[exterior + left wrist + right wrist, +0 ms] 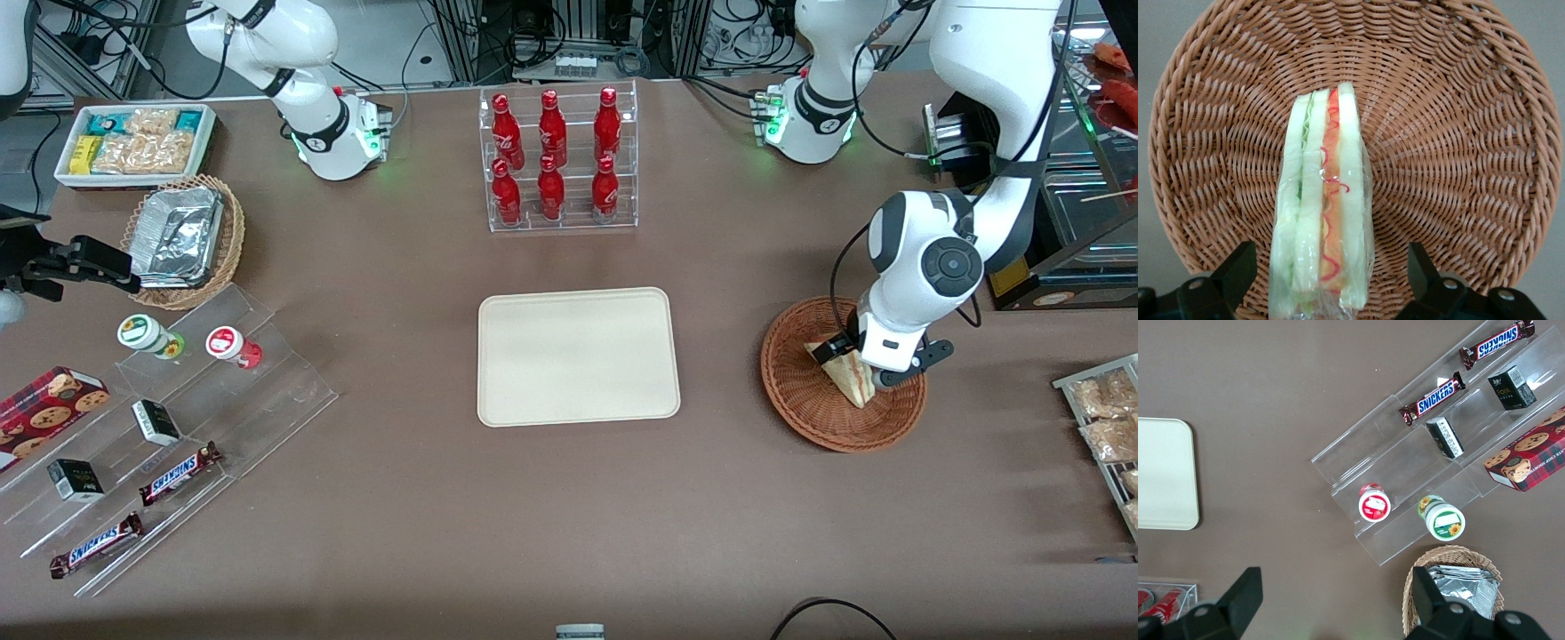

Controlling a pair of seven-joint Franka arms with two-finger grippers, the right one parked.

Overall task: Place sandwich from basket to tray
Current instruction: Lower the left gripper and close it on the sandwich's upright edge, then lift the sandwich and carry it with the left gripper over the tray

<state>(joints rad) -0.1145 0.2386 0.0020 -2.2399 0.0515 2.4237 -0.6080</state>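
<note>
gripper (1321,280) over sandwich (1321,200), basket (1458,133)

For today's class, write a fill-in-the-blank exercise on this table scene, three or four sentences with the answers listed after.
1. The sandwich lies in the woven ____.
2. The left gripper hangs over the sandwich with its fingers ____, one on each side of the wedge.
3. The cream tray has ____ on it.
4. The clear rack farther from the camera than the tray holds ____ red bottles.

Missing words: basket; open; nothing; six
</note>
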